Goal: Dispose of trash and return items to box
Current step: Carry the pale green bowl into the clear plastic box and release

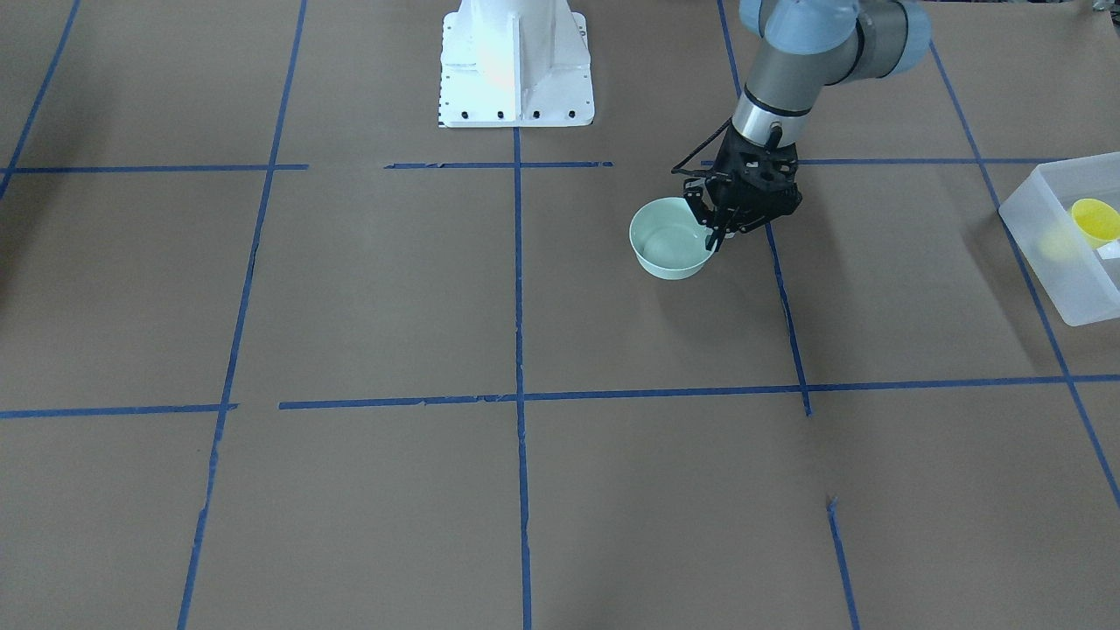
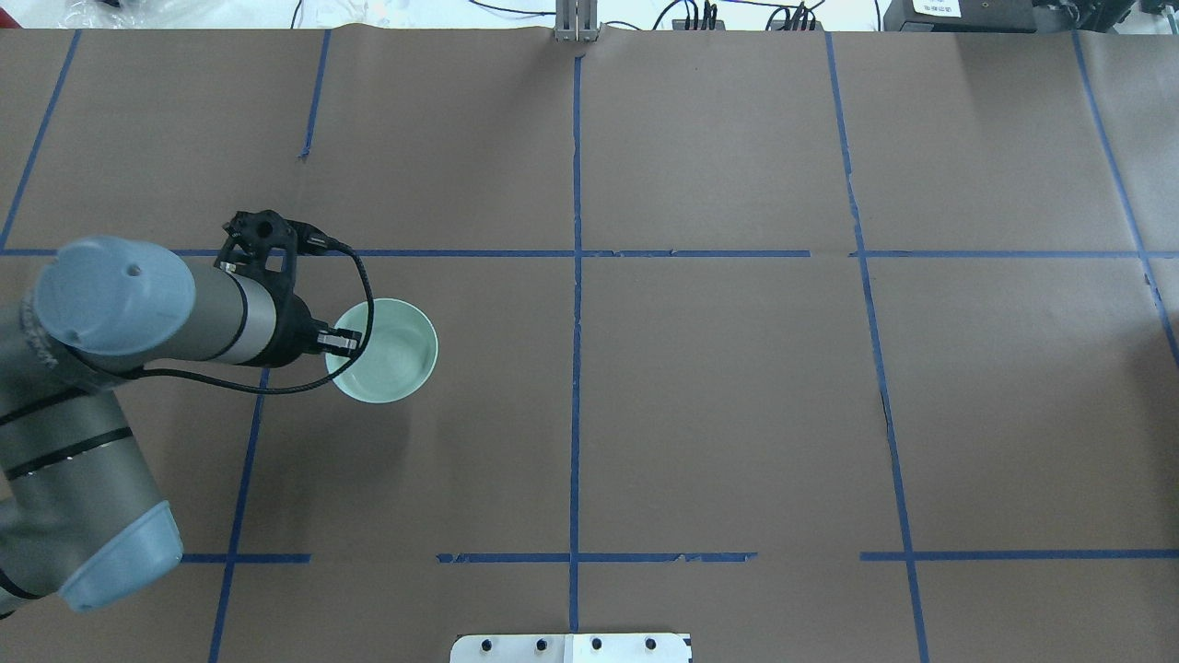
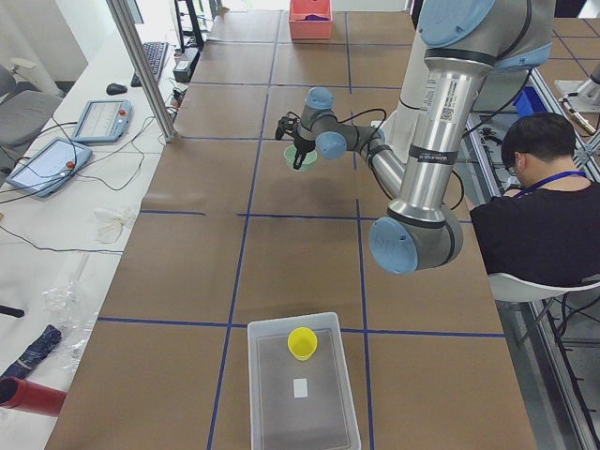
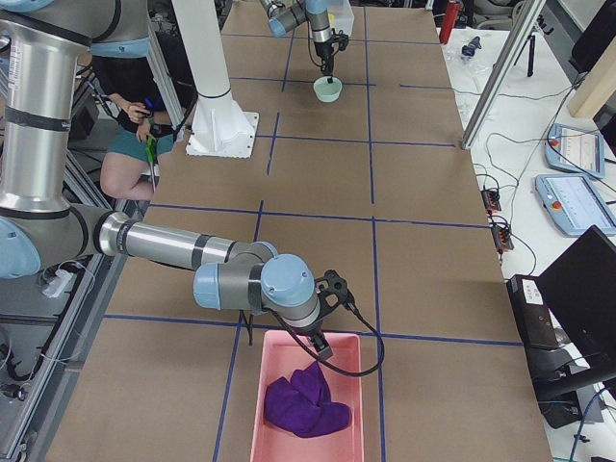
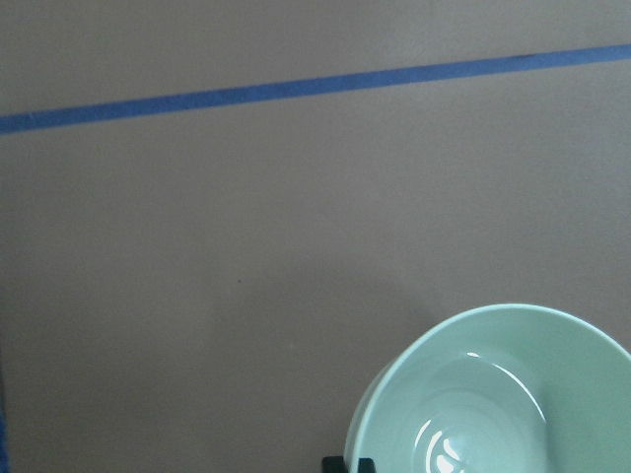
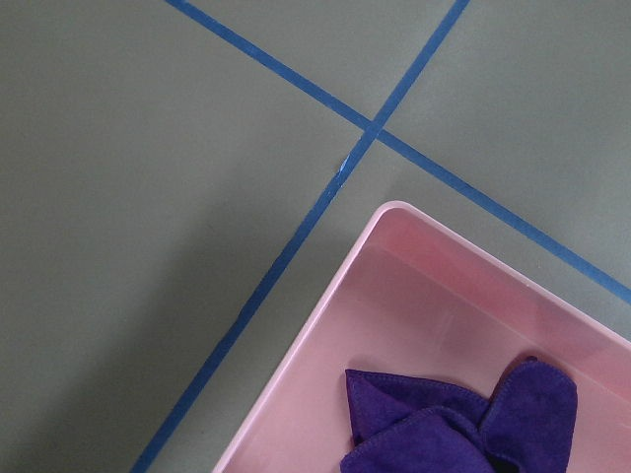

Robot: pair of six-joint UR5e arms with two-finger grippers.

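Note:
The pale mint-green bowl (image 1: 667,243) is held above the brown table left of centre, as the overhead view (image 2: 391,350) and the left wrist view (image 5: 493,394) also show. My left gripper (image 1: 713,240) reaches down onto the bowl's rim on its own side, jaws close together on it; one fingertip (image 5: 347,463) shows at the rim. The yellow cup (image 1: 1095,220) lies inside the translucent box (image 1: 1041,236) at the table's left end, also in the exterior left view (image 3: 302,342). My right gripper (image 4: 323,346) hangs over a pink bin; I cannot tell whether it is open or closed.
The pink bin (image 4: 339,351) with a purple cloth (image 6: 473,424) sits at the table's right end. The white robot base (image 1: 516,70) stands at the table's near edge. Blue tape lines cross the brown surface. A seated person (image 3: 534,216) is beside the table.

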